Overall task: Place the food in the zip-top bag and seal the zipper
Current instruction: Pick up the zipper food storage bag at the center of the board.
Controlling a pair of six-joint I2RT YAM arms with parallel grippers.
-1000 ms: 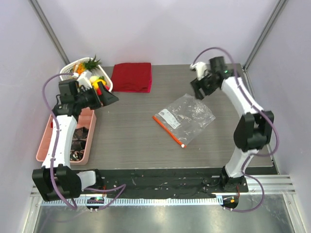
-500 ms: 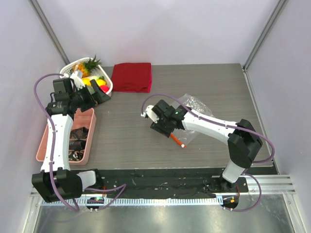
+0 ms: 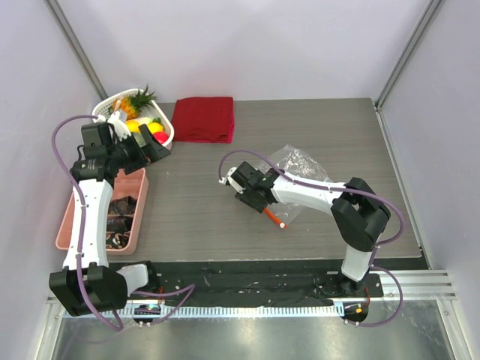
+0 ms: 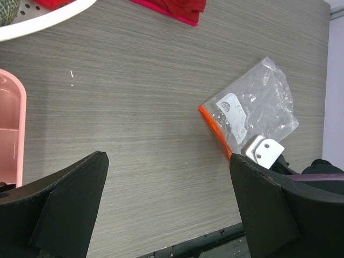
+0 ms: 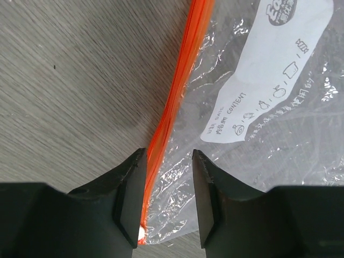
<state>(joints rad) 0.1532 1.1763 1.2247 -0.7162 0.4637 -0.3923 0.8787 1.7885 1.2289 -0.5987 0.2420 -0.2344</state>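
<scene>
The zip-top bag (image 3: 301, 174) lies flat mid-table, its orange-red zipper (image 3: 271, 217) along the near-left edge. My right gripper (image 3: 252, 193) hovers low over that edge. In the right wrist view the fingers stand a little apart (image 5: 169, 199), the left one over the zipper (image 5: 183, 80), clear bag (image 5: 269, 107) between them. The food sits in a white basket (image 3: 169, 136) at the back left: yellow citrus (image 3: 147, 126), red apple (image 3: 160, 137), leafy green top (image 3: 139, 97). My left gripper (image 3: 154, 147) is open and empty beside the basket; its view shows the bag (image 4: 258, 110) and melon edge (image 4: 6, 9).
A folded dark red cloth (image 3: 204, 118) lies at the back, right of the basket. A pink tray (image 3: 133, 217) with dark items sits along the left edge. A black strip runs along the table's near edge (image 3: 255, 270).
My right arm swung from the back right down onto the bag's zipper edge, then shifted slightly left. My left gripper pulled back a little toward the basket.
</scene>
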